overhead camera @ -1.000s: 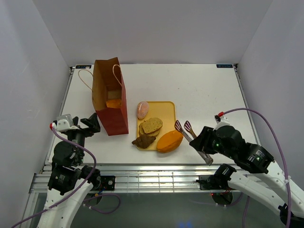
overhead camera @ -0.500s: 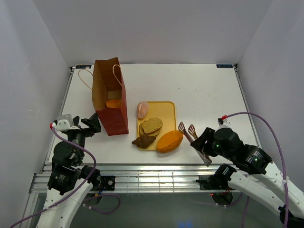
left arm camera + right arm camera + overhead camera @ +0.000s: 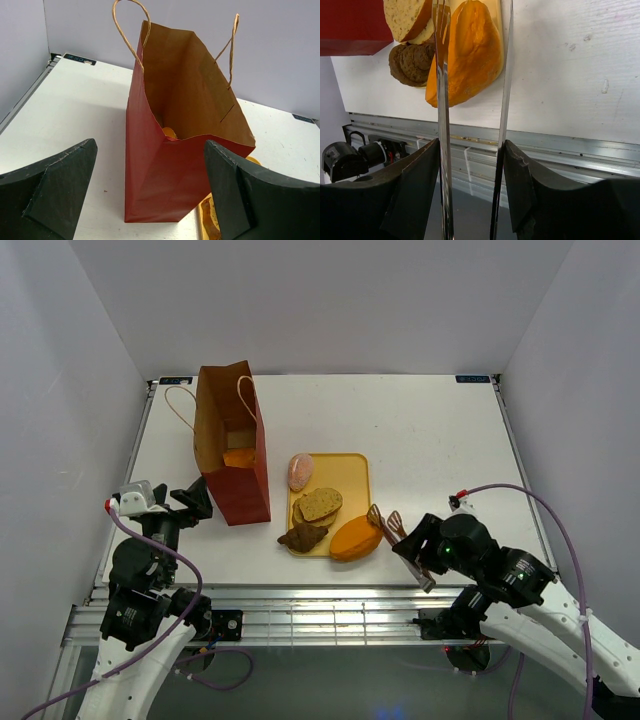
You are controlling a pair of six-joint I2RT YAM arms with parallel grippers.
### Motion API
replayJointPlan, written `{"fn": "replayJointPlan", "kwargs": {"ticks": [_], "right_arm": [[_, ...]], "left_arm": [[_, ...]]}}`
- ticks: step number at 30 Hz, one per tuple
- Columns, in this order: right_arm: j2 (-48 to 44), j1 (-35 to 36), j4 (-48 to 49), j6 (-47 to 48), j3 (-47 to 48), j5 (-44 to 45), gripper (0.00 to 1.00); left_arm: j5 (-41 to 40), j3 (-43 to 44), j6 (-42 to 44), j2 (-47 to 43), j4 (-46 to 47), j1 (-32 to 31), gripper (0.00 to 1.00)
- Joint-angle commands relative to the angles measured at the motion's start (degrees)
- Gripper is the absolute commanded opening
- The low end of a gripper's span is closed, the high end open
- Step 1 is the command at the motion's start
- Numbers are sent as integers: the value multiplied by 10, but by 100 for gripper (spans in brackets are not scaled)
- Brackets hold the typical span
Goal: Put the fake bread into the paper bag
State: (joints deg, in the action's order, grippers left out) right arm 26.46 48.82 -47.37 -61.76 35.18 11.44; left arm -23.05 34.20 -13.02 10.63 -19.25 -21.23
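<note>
Right wrist — thin metal tongs, smooth orange loaf

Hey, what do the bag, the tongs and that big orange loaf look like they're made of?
The bag looks like kraft paper: matte red outside, brown inside, creased, with twisted cord handles. The tongs look like polished metal: thin, bright arms that catch reflections. The orange loaf seems to be moulded plastic or foam, smooth with a slight sheen; I cannot tell which.
</note>
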Motion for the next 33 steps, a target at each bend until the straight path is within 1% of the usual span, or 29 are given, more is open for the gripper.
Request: {"fn": "replayJointPlan", "kwargs": {"ticks": [1, 8, 13, 23, 26, 28, 29, 32, 33], "right_arm": [[1, -1, 64, -17, -11, -13, 57], [14, -1, 90, -16, -17, -34, 57], [19, 0, 93, -5, -18, -48, 48], [34, 0, 91, 10, -22, -75, 45], [37, -1, 91, 14, -18, -79, 37], [38, -1, 90, 18, -7, -79, 31], [39, 0, 91, 23, -3, -78, 26], [44, -1, 91, 35, 18, -76, 20], [47, 0, 91, 38, 24, -74, 16]], "left_arm": [[10, -4, 3, -3, 3, -4, 98], [10, -4, 3, -4, 3, -5, 98], [5, -4, 3, -9, 3, -7, 98], [3, -4, 3, -11, 3, -8, 98], [-1, -4, 3, -13, 3, -8, 98], [-2, -4, 3, -14, 2, -8, 98], [-2, -5, 3, -14, 3, -8, 98], [-2, -5, 3, -13, 3, -7, 98], [-2, -5, 3, -13, 3, -8, 98]]}}
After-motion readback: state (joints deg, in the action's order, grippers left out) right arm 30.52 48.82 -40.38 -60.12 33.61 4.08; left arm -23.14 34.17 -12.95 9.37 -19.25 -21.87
